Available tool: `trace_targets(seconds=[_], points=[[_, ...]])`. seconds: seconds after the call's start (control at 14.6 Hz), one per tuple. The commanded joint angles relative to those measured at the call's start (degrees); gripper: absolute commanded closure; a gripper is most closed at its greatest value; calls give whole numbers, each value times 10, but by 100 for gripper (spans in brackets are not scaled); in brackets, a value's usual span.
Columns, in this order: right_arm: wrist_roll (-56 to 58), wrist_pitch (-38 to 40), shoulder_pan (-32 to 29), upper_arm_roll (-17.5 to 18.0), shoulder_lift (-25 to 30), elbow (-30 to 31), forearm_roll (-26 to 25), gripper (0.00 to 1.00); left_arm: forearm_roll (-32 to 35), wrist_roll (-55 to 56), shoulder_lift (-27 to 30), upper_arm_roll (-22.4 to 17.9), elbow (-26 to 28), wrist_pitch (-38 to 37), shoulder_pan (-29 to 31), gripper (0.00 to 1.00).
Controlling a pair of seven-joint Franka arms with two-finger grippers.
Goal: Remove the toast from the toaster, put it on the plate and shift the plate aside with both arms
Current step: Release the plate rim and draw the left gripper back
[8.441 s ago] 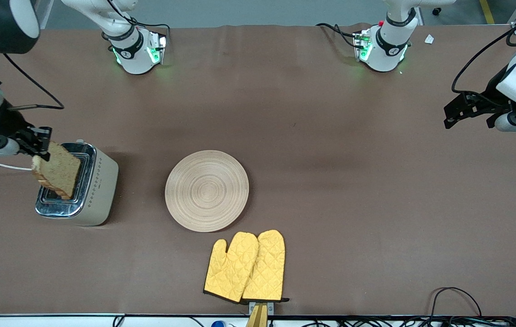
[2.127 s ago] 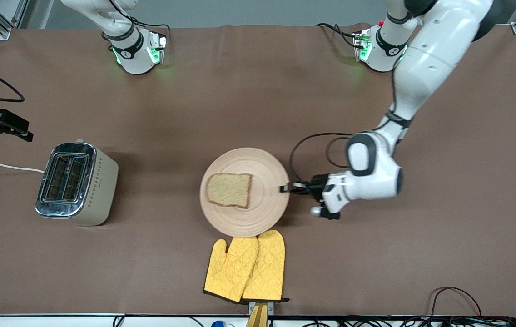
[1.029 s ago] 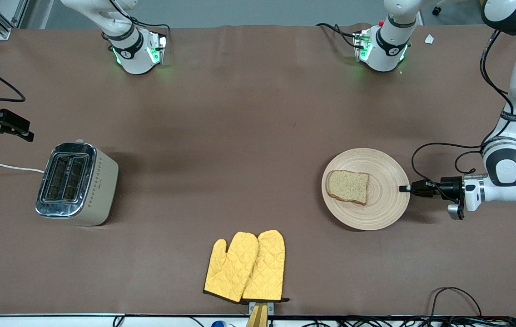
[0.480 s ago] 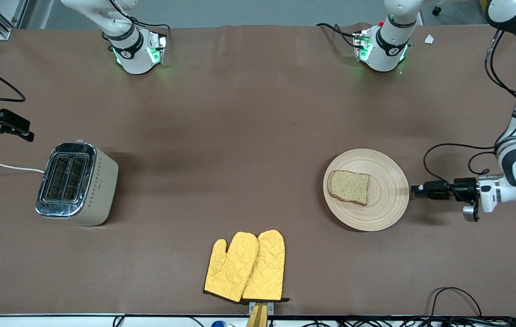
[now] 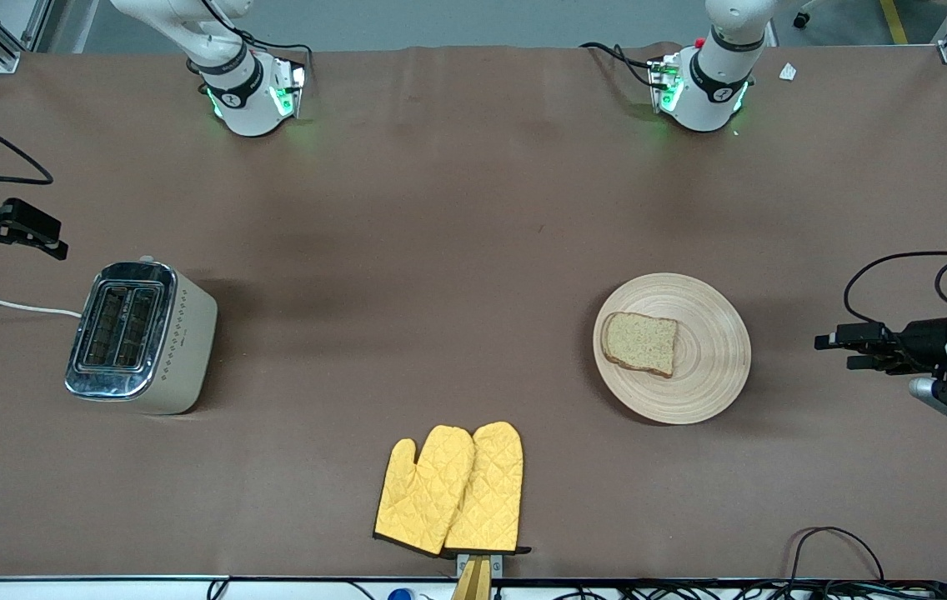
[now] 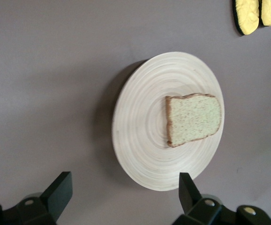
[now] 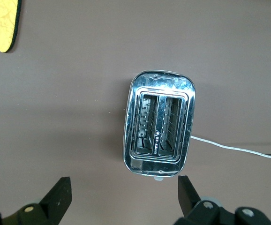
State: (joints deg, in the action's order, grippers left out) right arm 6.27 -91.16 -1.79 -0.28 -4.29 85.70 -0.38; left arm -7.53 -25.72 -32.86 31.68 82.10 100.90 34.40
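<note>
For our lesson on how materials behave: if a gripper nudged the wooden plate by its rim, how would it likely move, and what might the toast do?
The plate looks flat, rigid and low, so it would probably slide rather than tip or roll. The brown table cover looks matte, so some drag is likely. The toast lies loose and off-centre, so a sharp push might shift it.

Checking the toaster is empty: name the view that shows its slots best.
The right wrist view: it looks straight down into the toaster, both slots bare. The front view shows the toaster smaller, at an angle. The left wrist view misses it.
</note>
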Motion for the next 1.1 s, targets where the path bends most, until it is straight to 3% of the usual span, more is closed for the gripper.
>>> trace_targets(seconds=[0.0, 0.14, 0.48, 1.03], points=[[0, 4, 6, -3, 9, 3, -9, 0, 62, 75, 76, 49, 17, -21, -2, 0], [0, 4, 5, -3, 9, 3, -9, 0, 98, 143, 126, 95, 15, -56, 1, 0], [1, 5, 4, -4, 9, 3, -9, 0, 139, 218, 248, 130, 4, -106, -2, 0], [-1, 10, 5, -4, 10, 3, -9, 0, 171, 223, 247, 139, -2, -107, 4, 0]])
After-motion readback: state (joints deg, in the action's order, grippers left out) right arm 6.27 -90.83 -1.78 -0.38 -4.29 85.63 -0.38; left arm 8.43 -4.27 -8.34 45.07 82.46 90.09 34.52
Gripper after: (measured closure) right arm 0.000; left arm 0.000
